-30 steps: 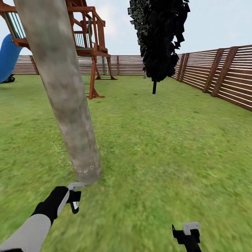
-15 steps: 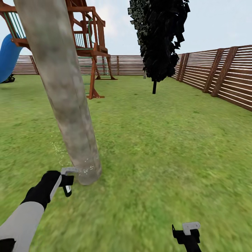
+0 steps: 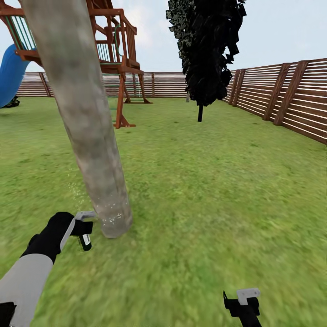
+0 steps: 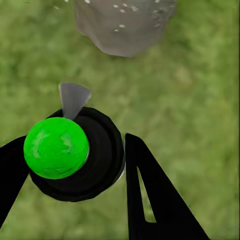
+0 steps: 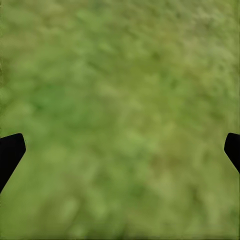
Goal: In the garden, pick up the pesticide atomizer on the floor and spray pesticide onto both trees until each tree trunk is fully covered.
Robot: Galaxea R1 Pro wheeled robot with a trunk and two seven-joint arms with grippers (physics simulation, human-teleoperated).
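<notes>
Green-capped pesticide atomizer (image 4: 62,150) sits clamped in the left gripper (image 4: 70,165), nozzle aimed at the tree trunk (image 3: 86,127) base just beside it; held so low, spray may miss the upper bark. Right gripper (image 5: 120,150) hangs spread over lawn (image 3: 204,181)

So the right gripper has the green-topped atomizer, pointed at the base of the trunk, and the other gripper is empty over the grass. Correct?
Not quite: the left gripper holds the atomizer, as the left wrist view shows, aimed at the trunk base. The right gripper is the empty one, open over grass.
</notes>
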